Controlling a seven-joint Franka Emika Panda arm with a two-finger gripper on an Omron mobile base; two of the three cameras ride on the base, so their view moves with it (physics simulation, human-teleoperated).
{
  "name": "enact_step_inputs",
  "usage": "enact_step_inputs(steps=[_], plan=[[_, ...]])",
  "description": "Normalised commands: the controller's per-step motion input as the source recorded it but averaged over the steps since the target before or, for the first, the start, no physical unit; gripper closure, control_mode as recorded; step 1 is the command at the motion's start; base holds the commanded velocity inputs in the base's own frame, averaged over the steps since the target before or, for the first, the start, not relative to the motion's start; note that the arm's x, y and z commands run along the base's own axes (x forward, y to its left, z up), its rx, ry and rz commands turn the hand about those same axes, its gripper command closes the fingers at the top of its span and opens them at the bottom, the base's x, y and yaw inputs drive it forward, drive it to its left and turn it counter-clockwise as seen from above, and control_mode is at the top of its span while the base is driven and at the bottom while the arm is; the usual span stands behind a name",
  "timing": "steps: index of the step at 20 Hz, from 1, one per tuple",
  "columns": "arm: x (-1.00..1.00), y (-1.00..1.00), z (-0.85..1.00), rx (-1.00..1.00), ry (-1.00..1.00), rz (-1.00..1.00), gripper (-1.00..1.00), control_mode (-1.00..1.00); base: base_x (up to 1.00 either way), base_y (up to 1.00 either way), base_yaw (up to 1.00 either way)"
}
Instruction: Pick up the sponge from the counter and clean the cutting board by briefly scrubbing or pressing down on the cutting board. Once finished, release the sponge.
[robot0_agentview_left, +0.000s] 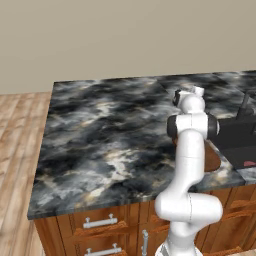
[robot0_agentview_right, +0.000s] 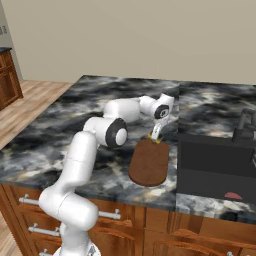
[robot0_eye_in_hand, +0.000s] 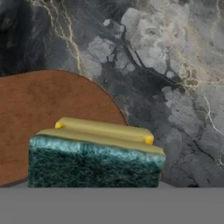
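- Closest to the hand camera sits the sponge (robot0_eye_in_hand: 94, 157), a small block with a dark green face towards the lens and a yellow layer behind it.
- Its long axis runs left to right across the hand view, side-on to the camera.
- Behind and left of the sponge lies the cutting board (robot0_eye_in_hand: 48, 113), reddish-brown wood with a rounded end; the sponge appears to rest at that end.
- From the right base view, the cutting board (robot0_agentview_right: 150, 162) lies flat on the counter (robot0_agentview_right: 60, 130), its long axis running from the near edge away towards the far wall, just left of the black sink (robot0_agentview_right: 215, 160).
- The gripper (robot0_agentview_right: 156, 137) points down at the board's far end, with a sliver of yellow at its tips.
- Whether the jaws clamp the sponge or stand loose, I cannot tell.
- From the left base view, the white arm (robot0_agentview_left: 190, 165) hides most of the board.
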Motion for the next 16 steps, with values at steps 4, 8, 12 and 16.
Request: enact_step_inputs(steps=[4, 8, 12, 16], plan=[[-0.14, 0.71, -0.01, 0.0, 0.04, 0.09, 1.0, -1.0, 0.0, 0.0, 0.0], [-0.36, 0.62, -0.1, 0.0, 0.03, 0.08, 1.0, -1.0, 0.0, 0.0, 0.0], [-0.58, 0.27, -0.2, 0.0, 0.0, 0.05, 1.0, -1.0, 0.0, 0.0, 0.0], [-0.72, 0.02, -0.23, 0.02, -0.05, 0.01, 1.0, -1.0, 0.0, 0.0, 0.0]])
